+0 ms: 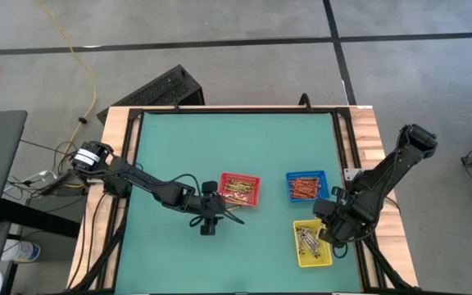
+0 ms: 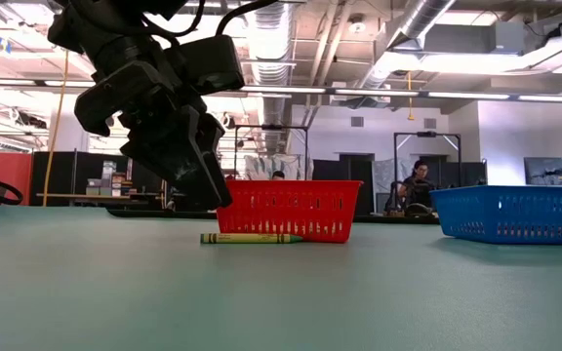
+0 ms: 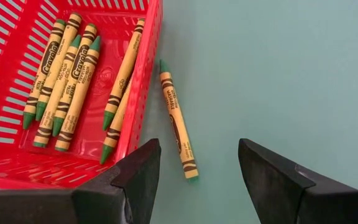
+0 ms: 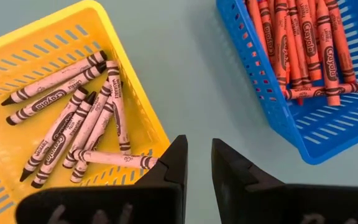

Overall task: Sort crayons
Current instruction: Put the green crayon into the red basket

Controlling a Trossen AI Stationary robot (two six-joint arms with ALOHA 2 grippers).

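The left gripper, fingers wide, hovers over 1 stray green crayon beside the red tray, ready to descend and pinch; the right gripper, fingers narrow and empty, waits between the other trays.

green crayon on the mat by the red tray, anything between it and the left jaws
Nothing visible. The green crayon lies alone on the mat, just outside the red tray wall, with the open left gripper above it. That wall sits close beside it.
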